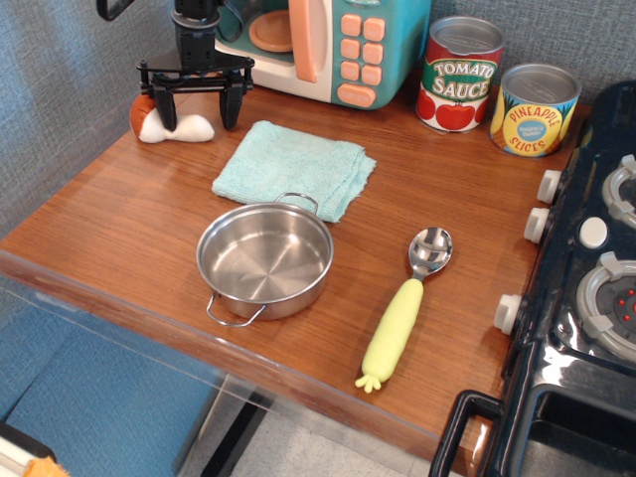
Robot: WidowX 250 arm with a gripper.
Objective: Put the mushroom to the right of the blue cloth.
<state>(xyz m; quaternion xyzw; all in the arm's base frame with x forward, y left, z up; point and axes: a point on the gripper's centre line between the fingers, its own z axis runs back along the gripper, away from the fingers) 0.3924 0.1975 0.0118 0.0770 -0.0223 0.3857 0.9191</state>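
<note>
Two fingers of gripper (197, 104) spread wide, gripping nothing, straddling mushroom (169, 126) lying on counter (129, 219) left of blue cloth (294, 167), prob. lined up for grab.

Grey textured wall (70, 89), wooden counter (129, 229), black toy stove (586, 328)

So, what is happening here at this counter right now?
A single robot arm has its gripper over the mushroom at the back left of the wooden counter. The fingers are spread open on either side of the toy, which lies on its side and is not gripped yet. The blue cloth lies to the right of the mushroom, with a steel pan in front of it and a spoon further right. The spot to the right of the cloth holds nothing.
</note>
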